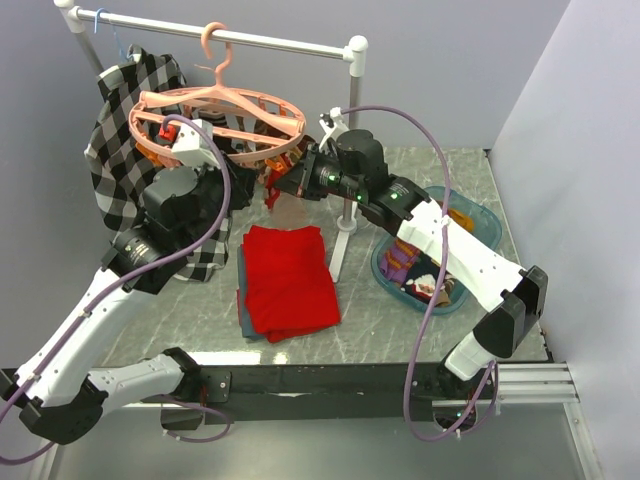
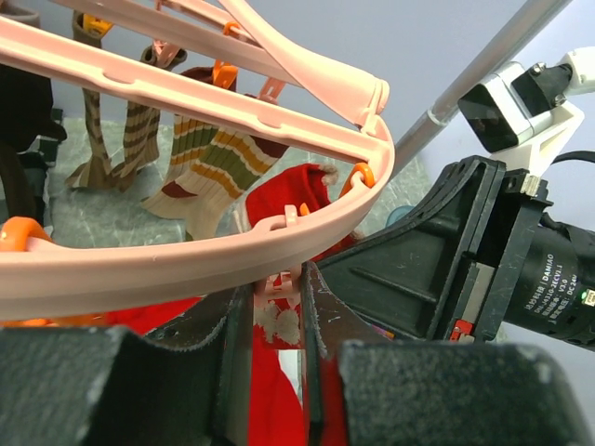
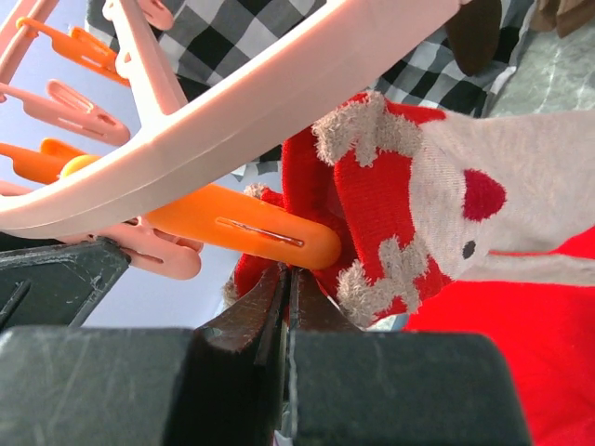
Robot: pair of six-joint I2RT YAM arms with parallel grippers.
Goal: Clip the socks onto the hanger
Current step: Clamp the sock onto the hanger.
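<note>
Left gripper squeezing clip, one red sock

so the salmon-pink round hanger is hooked on the rail, brown-and-cream striped socks already dangling off its clips, a red sock with fuzzy cream trim touching an orange clip, spare socks heaped in the tub on the counter.

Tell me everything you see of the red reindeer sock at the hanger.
Red knit sock with a beige face panel, red nose, black eye and fuzzy beige antlers. It hangs bunched under the hanger ring, an orange clip pressing its side, and the shut right claw seems to pinch its upper edge.
</note>
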